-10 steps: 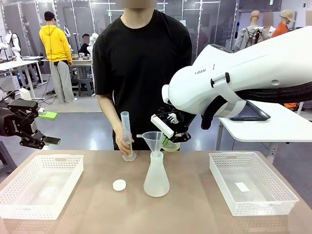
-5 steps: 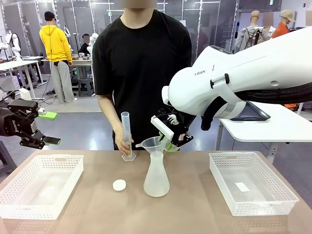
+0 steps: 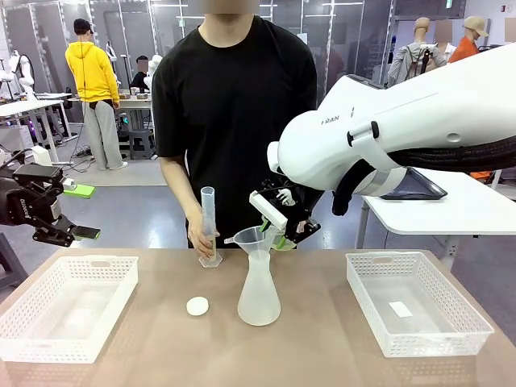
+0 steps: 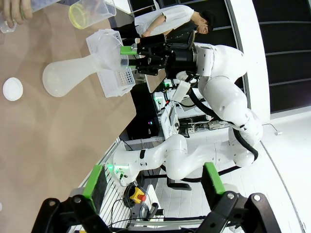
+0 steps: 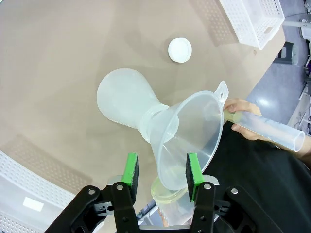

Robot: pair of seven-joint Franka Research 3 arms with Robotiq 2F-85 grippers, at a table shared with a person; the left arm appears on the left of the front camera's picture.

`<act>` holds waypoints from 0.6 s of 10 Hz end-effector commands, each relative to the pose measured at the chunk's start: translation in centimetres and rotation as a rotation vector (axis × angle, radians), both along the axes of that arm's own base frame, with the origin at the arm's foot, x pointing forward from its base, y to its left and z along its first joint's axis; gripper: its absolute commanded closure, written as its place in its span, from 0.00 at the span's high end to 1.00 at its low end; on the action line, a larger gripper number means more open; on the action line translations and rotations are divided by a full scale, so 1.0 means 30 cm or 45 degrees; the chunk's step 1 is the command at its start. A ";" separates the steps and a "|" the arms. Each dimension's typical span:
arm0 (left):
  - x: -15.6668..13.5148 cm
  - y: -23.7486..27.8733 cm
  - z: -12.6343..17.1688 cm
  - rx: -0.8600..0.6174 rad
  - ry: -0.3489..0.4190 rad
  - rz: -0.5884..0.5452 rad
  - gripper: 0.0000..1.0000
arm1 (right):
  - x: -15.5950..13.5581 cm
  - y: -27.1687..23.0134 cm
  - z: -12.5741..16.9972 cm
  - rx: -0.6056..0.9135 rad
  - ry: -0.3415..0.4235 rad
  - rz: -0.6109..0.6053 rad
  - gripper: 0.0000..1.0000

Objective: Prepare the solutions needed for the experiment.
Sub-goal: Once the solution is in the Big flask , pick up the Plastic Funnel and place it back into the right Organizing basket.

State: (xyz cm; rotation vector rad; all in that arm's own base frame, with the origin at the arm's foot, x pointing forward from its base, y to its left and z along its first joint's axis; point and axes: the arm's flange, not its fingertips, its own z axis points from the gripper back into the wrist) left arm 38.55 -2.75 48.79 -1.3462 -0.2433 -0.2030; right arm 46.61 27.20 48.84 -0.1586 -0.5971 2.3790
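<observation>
Reading this as mid-setup: funnel is seated in the flask. Right gripper fingers are spread either side of its rim, not pinching. Left gripper is wide open, empty, parked far left. Solutions sit in the beaker just beyond the funnel. The person's hand holds the cylinder. Pour into flask looks undone.

funnel hides only part of the solutions and their beaker.

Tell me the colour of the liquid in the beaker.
The liquid is pale yellow-green; clearest in the left wrist view.
</observation>
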 end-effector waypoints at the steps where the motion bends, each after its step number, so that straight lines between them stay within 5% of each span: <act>1: 0.000 -0.001 0.009 -0.022 -0.007 -0.007 1.00 | 0.002 -0.002 0.002 0.004 -0.002 -0.001 0.50; 6: 0.000 -0.001 0.009 -0.022 -0.007 -0.007 1.00 | 0.001 -0.001 0.000 0.000 0.000 -0.001 0.51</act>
